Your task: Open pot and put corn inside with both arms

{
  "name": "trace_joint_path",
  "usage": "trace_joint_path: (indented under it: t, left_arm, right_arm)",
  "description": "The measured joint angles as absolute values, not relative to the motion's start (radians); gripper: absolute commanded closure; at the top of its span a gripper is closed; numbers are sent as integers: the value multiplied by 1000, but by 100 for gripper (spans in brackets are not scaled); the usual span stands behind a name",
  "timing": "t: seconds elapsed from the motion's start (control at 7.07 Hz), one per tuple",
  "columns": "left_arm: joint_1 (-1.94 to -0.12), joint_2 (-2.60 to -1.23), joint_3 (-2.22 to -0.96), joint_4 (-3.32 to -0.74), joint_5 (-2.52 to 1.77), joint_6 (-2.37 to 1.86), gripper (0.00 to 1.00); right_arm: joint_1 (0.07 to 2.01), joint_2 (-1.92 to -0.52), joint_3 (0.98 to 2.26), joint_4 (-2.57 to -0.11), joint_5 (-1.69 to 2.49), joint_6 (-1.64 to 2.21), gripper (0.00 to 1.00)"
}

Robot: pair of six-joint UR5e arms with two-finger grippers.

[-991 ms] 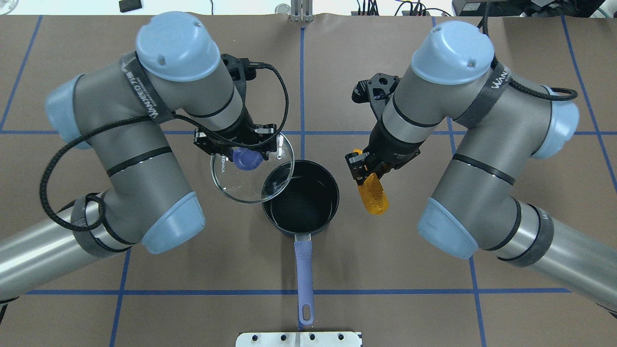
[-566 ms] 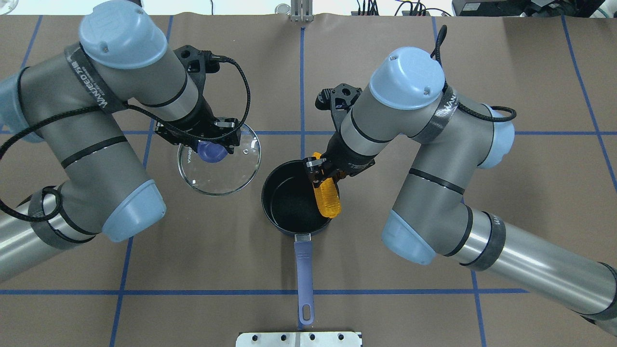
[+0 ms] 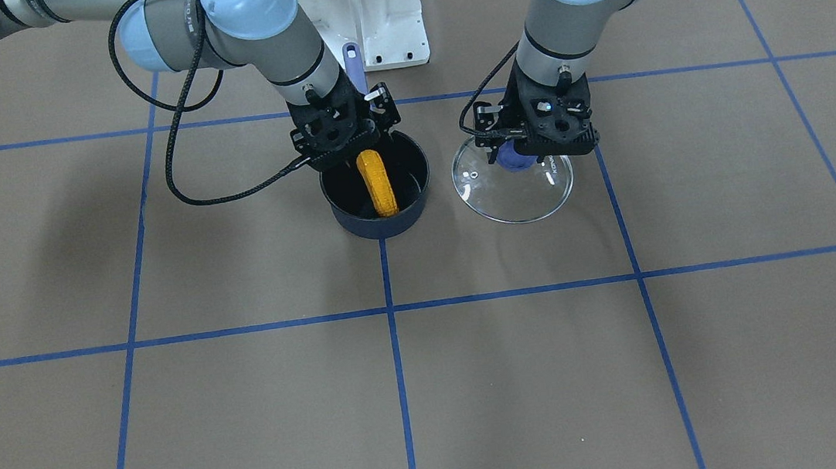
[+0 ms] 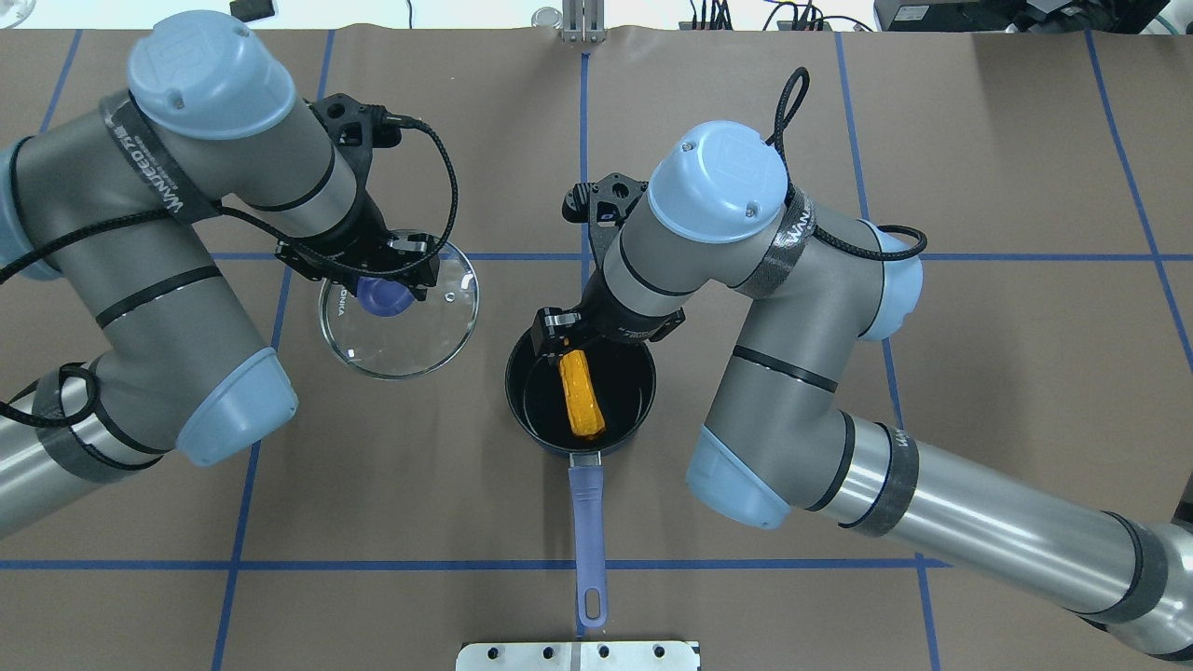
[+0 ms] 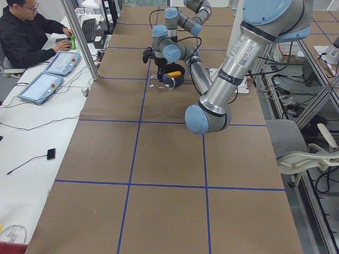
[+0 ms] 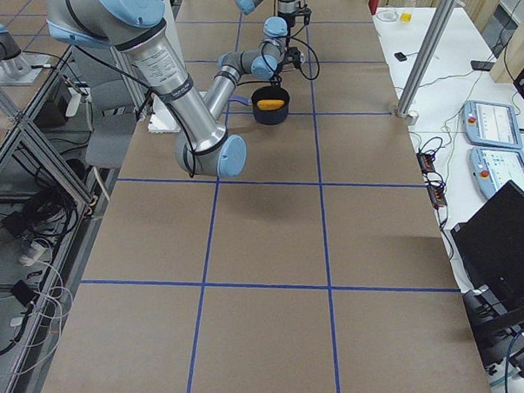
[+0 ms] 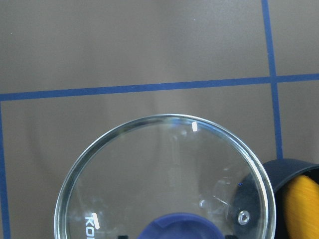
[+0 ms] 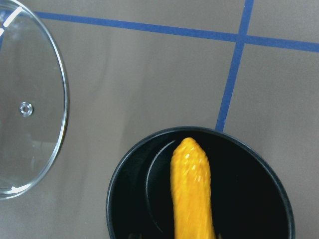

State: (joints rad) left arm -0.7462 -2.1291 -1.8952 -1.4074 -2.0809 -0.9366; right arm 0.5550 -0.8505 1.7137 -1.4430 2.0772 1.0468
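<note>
The dark navy pot (image 4: pixel 536 391) stands open at the table's middle, its purple-blue handle (image 4: pixel 587 531) pointing toward the robot. My right gripper (image 4: pixel 566 341) is over the pot's far rim, opening to release the orange-yellow corn (image 4: pixel 582 399), which slants down into the pot (image 3: pixel 379 229). The right wrist view shows the corn (image 8: pixel 192 189) above the black interior (image 8: pixel 129 199). My left gripper (image 4: pixel 377 291) is shut on the knob (image 4: pixel 377 298) of the clear glass lid (image 4: pixel 410 337), holding it to the pot's left, clear of the rim. The lid (image 7: pixel 164 174) fills the lower middle of the left wrist view.
Brown table cover with a blue tape grid (image 4: pixel 584 140). A white mount plate (image 4: pixel 578 655) sits at the near edge behind the pot handle. An operator (image 5: pixel 26 32) sits at a side desk with tablets (image 5: pixel 42 87), away from the arms.
My left gripper has carried the lid left, off the pot. My right gripper has moved left with the corn, from beside the pot to over it, and lowered the corn into it.
</note>
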Motion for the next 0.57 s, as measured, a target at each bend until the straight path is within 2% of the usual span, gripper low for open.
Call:
trace_joint_path:
  t: [0.28,0.57]
  left_arm:
    - [-799,-1964,-1938,-1493,-2112,-838,38]
    - [-877,-1812,-1909,-1609,-2190,-699,37]
  right_arm:
    - [555,-852,1718,-1443,2078,1045,0]
    - [575,-862,1725,-1443,2078,1038,0]
